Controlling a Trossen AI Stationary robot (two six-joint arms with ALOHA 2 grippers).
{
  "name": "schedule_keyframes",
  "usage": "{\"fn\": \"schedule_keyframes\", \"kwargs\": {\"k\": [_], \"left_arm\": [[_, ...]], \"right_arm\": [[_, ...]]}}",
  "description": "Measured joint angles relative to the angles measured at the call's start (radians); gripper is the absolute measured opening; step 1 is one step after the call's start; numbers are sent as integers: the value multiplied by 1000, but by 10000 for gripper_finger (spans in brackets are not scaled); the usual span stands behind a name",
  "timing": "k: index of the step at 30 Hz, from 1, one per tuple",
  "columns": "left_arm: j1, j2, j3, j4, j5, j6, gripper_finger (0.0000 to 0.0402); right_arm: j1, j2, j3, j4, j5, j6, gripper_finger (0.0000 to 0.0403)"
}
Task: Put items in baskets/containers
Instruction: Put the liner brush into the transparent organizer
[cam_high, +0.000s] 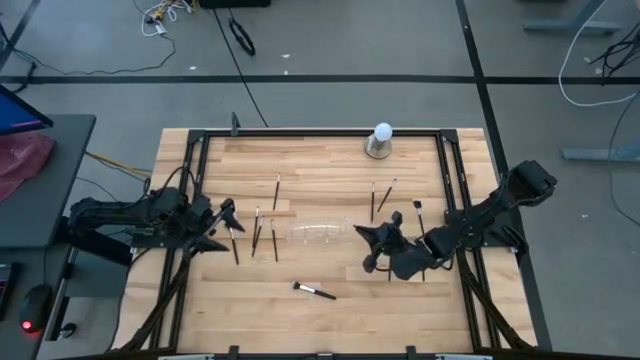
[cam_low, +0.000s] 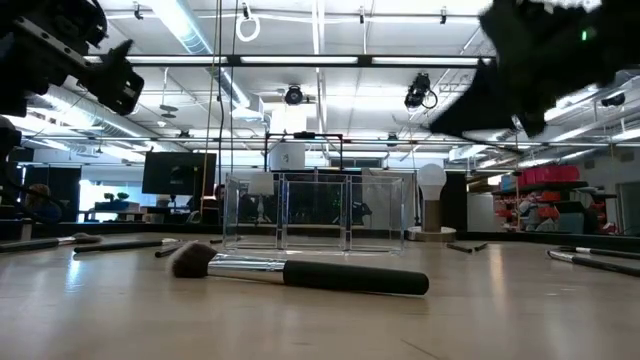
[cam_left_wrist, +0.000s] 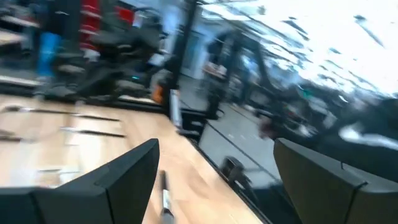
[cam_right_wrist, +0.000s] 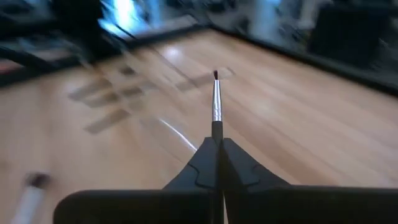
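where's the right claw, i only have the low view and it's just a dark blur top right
Observer: The right claw hangs just right of the clear holder, near the table's middle.
Operator: is it holding anything
Observer: Yes. Its wrist view shows the claw shut on a thin brush, with the silvery ferrule and dark tip sticking out ahead of it.
Operator: and the left claw
Observer: The left claw is open, over the brushes left of the holder; one brush lies on the table between its fingers, not gripped.
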Motion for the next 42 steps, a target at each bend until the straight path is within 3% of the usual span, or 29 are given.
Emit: {"fn": "schedule_keyframes", "kwargs": {"k": [6, 11, 14, 17, 21, 24, 28, 36, 39, 42], "left_arm": [[1, 0, 0, -5, -320, 1, 326], [1, 0, 0, -47, -543, 10, 326], [1, 0, 0, -91, -609, 9, 326], [2, 0, 0, -85, -591, 23, 326], [-2, 14, -1, 1, -408, 84, 314], [-19, 67, -11, 110, -344, 146, 281], [-55, 197, -11, 223, -340, 245, 207], [-119, 511, -11, 580, -340, 317, 65], [-134, 622, -5, 695, -341, 357, 44], [-156, 727, 32, 749, -340, 412, 54]], "right_arm": [[14, -1, 2, 322, -49, -296, 4], [13, -1, 2, 395, -89, -356, 5], [13, -1, 2, 398, -103, -357, 5], [13, -1, 2, 402, -110, -357, 5], [-1, 2, 2, 478, -185, -390, 5], [-21, 38, 2, 620, -259, -475, 5], [-57, 117, 39, 751, -357, -562, 5], [-116, 277, 228, 758, -484, -667, 5], [-131, 320, 283, 758, -510, -688, 5], [-143, 352, 323, 759, -545, -694, 5]]}}
